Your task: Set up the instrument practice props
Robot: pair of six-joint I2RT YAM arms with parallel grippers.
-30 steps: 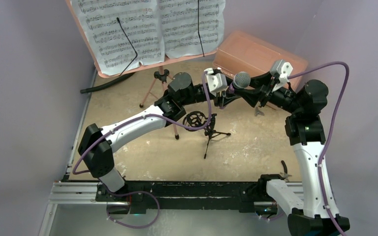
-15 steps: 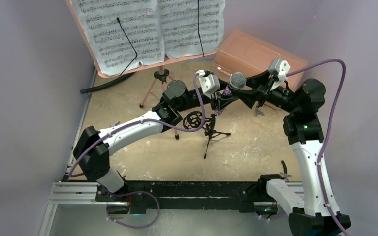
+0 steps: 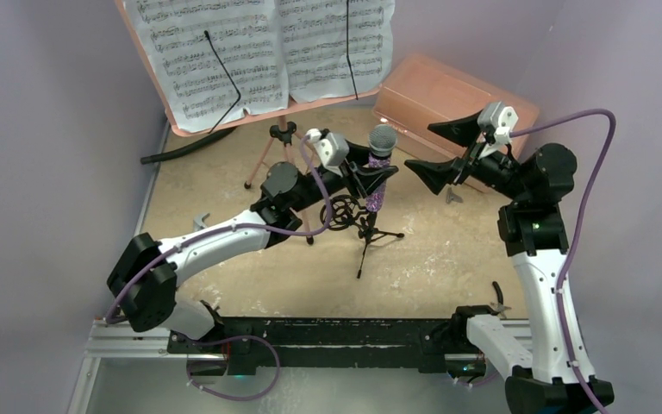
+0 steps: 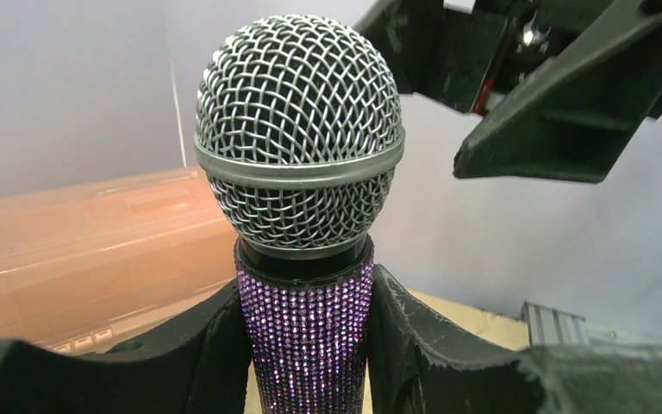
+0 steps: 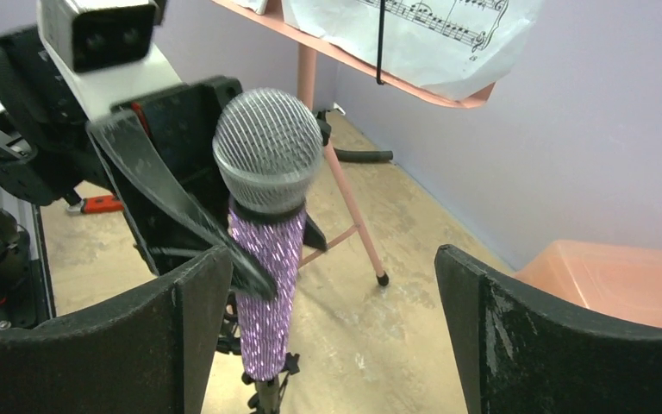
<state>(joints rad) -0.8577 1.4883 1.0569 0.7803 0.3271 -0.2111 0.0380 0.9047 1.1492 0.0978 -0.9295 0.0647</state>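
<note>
My right gripper (image 3: 421, 146) has just sprung open; my left gripper (image 3: 371, 178) alone clamps the purple microphone (image 3: 383, 141) upright above the mic stand (image 3: 368, 231), handover done.

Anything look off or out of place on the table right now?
Nothing spilled or damaged. Only stray: a red-handled wrench lying on the tan table by the left arm, no part of the music props.

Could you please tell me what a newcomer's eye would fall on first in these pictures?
The purple glitter microphone, held upright mid-table in the left gripper, over the small black tripod. Next, the right gripper gaping open beside it, and the sheet music on the pink stand at the back left.
</note>
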